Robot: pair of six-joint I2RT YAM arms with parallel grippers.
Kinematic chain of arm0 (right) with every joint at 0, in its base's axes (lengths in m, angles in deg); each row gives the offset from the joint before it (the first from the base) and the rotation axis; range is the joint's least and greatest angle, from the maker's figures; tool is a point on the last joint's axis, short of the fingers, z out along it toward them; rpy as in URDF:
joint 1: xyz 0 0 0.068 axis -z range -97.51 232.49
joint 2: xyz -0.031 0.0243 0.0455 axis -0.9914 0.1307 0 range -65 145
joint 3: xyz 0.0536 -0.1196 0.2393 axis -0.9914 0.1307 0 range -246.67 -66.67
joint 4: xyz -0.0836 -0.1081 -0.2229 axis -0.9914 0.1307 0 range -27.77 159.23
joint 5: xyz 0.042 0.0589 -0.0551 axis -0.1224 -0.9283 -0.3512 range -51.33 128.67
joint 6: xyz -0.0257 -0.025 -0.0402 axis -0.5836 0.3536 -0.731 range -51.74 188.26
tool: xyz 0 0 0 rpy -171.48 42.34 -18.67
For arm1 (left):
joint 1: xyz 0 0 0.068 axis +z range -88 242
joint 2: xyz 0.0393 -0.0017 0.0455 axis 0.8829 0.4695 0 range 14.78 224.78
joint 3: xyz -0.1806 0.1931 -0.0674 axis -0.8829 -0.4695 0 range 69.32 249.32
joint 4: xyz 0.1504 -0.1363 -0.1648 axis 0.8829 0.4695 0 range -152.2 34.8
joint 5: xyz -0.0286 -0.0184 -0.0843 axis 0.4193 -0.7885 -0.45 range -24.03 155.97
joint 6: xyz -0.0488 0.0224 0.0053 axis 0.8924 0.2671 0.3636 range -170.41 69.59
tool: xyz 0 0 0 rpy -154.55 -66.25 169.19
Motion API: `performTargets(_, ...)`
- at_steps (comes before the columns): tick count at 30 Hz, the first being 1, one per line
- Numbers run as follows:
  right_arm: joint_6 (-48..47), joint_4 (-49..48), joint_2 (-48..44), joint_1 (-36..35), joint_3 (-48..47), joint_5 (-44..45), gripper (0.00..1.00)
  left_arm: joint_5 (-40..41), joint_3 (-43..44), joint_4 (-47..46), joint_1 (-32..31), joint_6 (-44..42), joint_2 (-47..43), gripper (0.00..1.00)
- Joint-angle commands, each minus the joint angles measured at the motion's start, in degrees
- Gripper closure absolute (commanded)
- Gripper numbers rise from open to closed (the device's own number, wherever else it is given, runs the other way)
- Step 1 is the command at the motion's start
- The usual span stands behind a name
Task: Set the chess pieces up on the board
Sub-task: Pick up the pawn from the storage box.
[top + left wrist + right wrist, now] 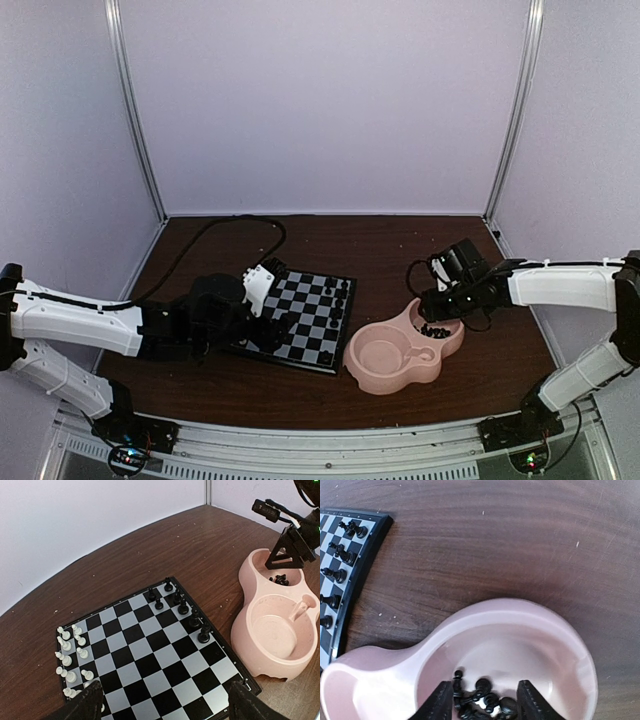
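Observation:
The chessboard (300,320) lies left of centre on the table; it also shows in the left wrist view (150,645). Several white chessmen (70,650) stand along its left edge and several black chessmen (182,605) along its far right edge. My left gripper (162,705) is open and empty over the board's near edge. A heap of black chessmen (482,702) lies in the far bowl of the pink dish (530,625). My right gripper (485,705) is open, its fingers (440,702) above that heap.
The pink double-bowl dish (375,375) sits right of the board; its near bowl (272,635) holds no pieces. A black cable (240,225) runs across the back left of the table. White walls and metal posts enclose the table.

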Motion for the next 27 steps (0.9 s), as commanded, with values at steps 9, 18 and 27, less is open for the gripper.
performTargets(9,0.83,9.7,2.91,-0.17,-0.64,-2.89,0.43,0.08,1.12,-1.63,0.13,-0.13,-2.11,0.14)
performTargets(18,0.45,20.23,8.29,-0.92,-5.99,-2.03,0.17,1.82,0.64,-1.81,0.14,-1.11,-3.02,0.13)
performTargets(27,0.06,18.15,13.45,-0.97,-6.5,-4.46,0.44,1.51,1.03,-1.6,0.12,-1.24,-2.07,0.13)
